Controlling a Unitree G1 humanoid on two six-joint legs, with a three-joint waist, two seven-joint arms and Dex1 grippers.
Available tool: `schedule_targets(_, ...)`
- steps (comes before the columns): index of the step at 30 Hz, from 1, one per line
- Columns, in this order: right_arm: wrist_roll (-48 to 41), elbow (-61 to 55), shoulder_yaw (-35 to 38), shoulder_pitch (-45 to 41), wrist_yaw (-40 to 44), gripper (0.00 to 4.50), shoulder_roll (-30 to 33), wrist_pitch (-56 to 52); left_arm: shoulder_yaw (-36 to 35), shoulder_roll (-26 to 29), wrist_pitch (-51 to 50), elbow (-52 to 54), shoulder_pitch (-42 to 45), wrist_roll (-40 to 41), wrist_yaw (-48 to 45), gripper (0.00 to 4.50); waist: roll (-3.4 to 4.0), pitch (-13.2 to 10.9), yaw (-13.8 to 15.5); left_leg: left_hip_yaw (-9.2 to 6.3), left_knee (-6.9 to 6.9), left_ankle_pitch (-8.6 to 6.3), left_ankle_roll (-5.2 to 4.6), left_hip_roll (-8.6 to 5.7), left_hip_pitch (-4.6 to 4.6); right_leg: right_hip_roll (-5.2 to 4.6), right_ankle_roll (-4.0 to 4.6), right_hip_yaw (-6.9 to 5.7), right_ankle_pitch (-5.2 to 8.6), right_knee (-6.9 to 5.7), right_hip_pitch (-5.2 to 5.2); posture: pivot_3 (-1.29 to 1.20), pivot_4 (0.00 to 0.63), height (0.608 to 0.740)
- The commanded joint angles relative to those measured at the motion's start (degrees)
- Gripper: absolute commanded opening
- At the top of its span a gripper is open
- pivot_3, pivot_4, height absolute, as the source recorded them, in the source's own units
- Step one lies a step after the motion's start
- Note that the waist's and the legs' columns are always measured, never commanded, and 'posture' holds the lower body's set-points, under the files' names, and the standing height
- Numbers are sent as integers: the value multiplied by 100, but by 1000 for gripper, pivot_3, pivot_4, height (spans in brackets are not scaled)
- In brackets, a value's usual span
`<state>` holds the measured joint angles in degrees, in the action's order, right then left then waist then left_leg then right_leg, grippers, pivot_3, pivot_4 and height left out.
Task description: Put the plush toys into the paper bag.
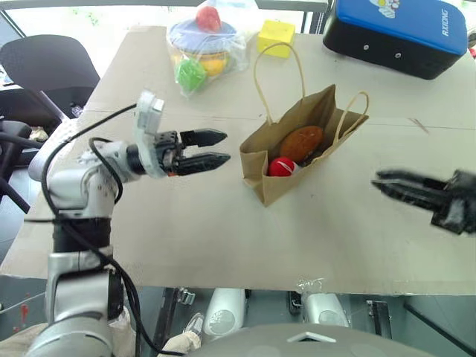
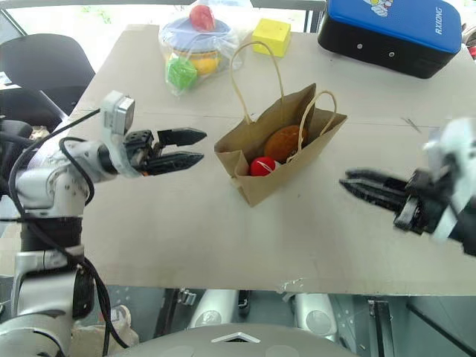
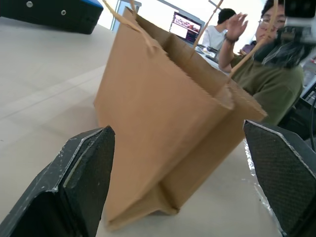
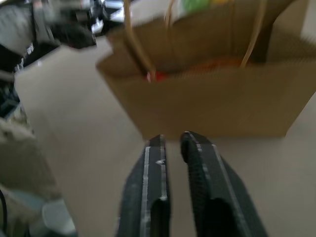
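The brown paper bag stands open near the middle of the table, its two cord handles up. Both plush toys lie inside it: the orange-brown one and, beside it, the red end of the white one. My left gripper hovers level just left of the bag, open and empty; in the left wrist view its black fingers stand wide apart with the bag's side ahead. My right gripper hangs to the right of the bag, shut and empty, pointing at it.
At the back of the table are a clear plastic bag of colourful toys, a yellow cube and a blue-and-black case. A black chair stands at the left. A person sits beyond the table.
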<state>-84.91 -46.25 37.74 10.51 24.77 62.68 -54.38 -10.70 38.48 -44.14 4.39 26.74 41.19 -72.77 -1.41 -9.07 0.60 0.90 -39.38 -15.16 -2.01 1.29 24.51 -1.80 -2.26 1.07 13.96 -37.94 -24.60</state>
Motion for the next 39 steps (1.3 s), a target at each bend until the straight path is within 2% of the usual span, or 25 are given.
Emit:
schedule_targets(1, 1346, -290, -1463, -454, 307, 10, -340, 579, 40, -61, 94, 837, -335, 137, 333, 4500, 1, 0, -9, 7, 1, 0, 0, 0, -23, 5, 0, -1, 0, 1, 18, 0, 150, 740)
schedule_targets(3, 2468, -173, -2666, -1032, 379, 10, -633, 899, 152, -174, 248, 984, -427, 47, 518, 4500, 5, -3, -18, 22, 9, -1, -1, 0, -73, 10, -1, 3, 3, 2, 55, 0, 150, 740)
schedule_targets(5, 3184, 71, -3550, -1581, 428, 10, -1044, 1100, 315, -198, 397, 1055, -456, -80, 609, 4500, 5, -3, -22, 22, 11, -1, 0, 1, -89, 14, 0, 1, 5, 7, 72, 0, 150, 740)
schedule_targets(8, 4223, 660, -4559, -2272, 507, 10, -1640, 1451, 553, -220, 563, 1092, -482, -253, 754, 4500, 6, -3, -3, 20, 11, -1, 0, 0, -85, 21, 0, 4, 5, 7, 70, 0, 150, 740)
schedule_targets(10, 4766, 1081, -4946, -2592, 544, 10, -1922, 1628, 621, -228, 622, 1118, -515, -260, 783, 4500, 6, -3, 11, 20, 10, -1, 0, 0, -84, 22, 0, 4, 4, 8, 69, 0, 150, 740)
schedule_targets(14, 5380, 1838, -5372, -3184, 598, 10, -2657, 1930, 779, -318, 805, 1310, -655, -479, 1152, 4500, 5, -3, 6, 23, 12, -3, -3, -2, -77, 15, -2, 4, 5, 10, 62, 0, 150, 740)
schedule_targets(18, 5699, 2049, -5471, -3261, 692, 10, -3066, 2042, 952, -670, 932, 1514, -678, -784, 1900, 4500, 5, -3, 25, 16, 13, -3, -4, -2, -77, 11, -2, -3, 5, 9, 64, 0, 150, 740)
schedule_targets(24, 6060, 2372, -5508, -3286, 777, 10, -3464, 2162, 1006, -1439, 950, 1687, -646, -1015, 3070, 4500, 5, -3, 14, 20, 12, -3, -4, -7, -79, 2, -4, -2, 3, 4, 65, 0, 150, 740)
schedule_targets(30, 6261, 2505, -5461, -3245, 874, 10, -3635, 2191, 1424, -1672, 1539, 1463, -546, -1694, 3413, 4500, 6, -3, 11, 18, 13, -3, -4, -7, -80, 3, -3, -3, 3, 2, 64, 0, 150, 740)
schedule_targets(33, 6197, 2334, -5327, -3122, 901, 0, -3648, 2124, 1581, -1714, 2069, 1112, -451, -1991, 3315, 3732, 6, -2, 22, 19, 13, -3, -4, -8, -80, 3, -3, -4, 3, 3, 65, 0, 150, 740)
schedule_targets(36, 6090, 1952, -5200, -2894, 913, 0, -3573, 2024, 1509, -1877, 2402, 815, -346, -1994, 3314, 2374, 6, -2, 19, 20, 13, -3, -4, -10, -79, 0, -3, -4, 3, 4, 65, 0, 150, 740)
schedule_targets(38, 6026, 1521, -5077, -2605, 877, 0, -3494, 2006, 1377, -2010, 2629, 681, -290, -1782, 3145, 1744, 6, -2, 24, 17, 13, -4, -4, -10, -77, -1, -3, -8, 3, 5, 65, 0, 150, 740)
schedule_targets(39, 6015, 1360, -5024, -2496, 848, 0, -3478, 1993, 1330, -2042, 2679, 644, -276, -1695, 3063, 1275, 6, -3, 22, 16, 13, -4, -4, -10, -77, -1, -3, -8, 3, 5, 65, 0, 150, 740)
